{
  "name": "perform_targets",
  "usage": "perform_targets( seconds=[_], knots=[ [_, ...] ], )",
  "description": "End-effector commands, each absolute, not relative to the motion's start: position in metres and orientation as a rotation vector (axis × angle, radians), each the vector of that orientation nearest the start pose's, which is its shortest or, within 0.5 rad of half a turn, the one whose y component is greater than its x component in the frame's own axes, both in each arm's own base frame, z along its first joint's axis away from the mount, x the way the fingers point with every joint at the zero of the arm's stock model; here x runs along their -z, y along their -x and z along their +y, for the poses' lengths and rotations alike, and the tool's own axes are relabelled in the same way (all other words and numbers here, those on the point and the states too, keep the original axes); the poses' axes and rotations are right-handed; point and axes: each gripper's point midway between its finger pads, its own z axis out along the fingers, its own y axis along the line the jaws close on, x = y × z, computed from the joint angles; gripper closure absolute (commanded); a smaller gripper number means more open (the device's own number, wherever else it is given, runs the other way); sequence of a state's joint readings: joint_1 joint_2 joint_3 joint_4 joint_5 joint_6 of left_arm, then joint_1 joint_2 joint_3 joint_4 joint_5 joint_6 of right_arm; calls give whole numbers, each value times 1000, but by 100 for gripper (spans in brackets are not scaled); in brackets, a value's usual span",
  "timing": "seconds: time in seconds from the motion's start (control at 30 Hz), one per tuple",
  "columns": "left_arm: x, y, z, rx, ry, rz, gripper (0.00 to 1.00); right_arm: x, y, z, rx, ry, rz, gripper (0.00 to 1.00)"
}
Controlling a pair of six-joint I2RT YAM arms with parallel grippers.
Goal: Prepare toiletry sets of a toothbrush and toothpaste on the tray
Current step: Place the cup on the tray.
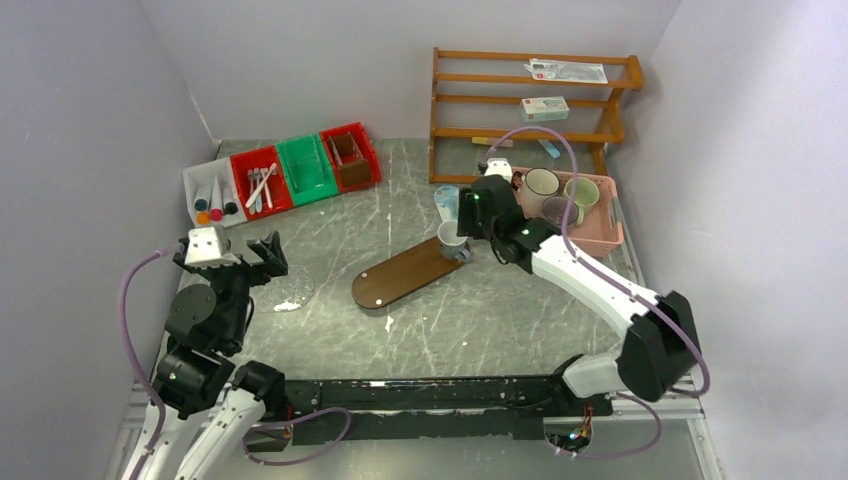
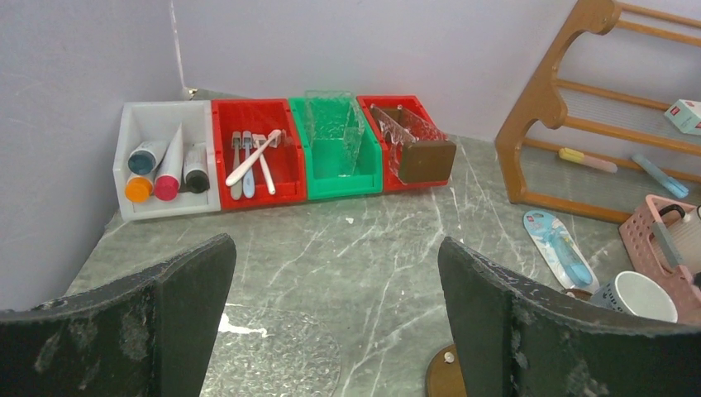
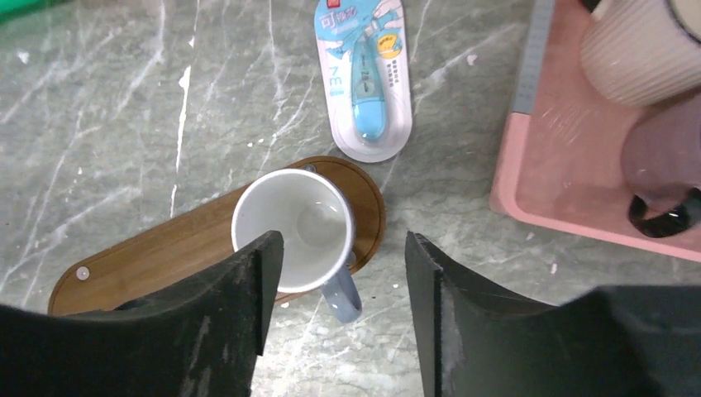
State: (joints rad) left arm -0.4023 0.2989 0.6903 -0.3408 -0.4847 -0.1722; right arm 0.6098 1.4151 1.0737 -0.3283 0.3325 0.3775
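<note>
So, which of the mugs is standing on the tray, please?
The blue-handled mug on the tray; the other mugs sit in the pink basket.

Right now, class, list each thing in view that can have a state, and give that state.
Mug: upright, empty, on one end of the tray.
Tray: lying flat, otherwise bare.
Left gripper: open, empty.
Right gripper: open, over the mug, not gripping it.
Toothbrushes: lying in a red bin.
Tubes: capped, in the white bin.
Basket: holds other mugs.
</note>
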Motion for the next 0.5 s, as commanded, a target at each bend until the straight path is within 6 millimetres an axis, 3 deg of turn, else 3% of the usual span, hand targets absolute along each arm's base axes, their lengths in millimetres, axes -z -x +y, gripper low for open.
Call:
perform_targets(
  seconds=[0.0, 0.2, 0.47],
  knots=[
    [-308, -225, -16, 94, 201, 1536, 3, -193, -344, 171, -145, 35, 2097, 36],
    [-302, -236, -21, 91, 210, 1602, 3, -221, -324, 143, -125, 5, 1979, 17],
    [-283, -281, -46, 56, 182, 1795, 3, -253, -297, 109, -134, -75, 1810, 0]
  ],
)
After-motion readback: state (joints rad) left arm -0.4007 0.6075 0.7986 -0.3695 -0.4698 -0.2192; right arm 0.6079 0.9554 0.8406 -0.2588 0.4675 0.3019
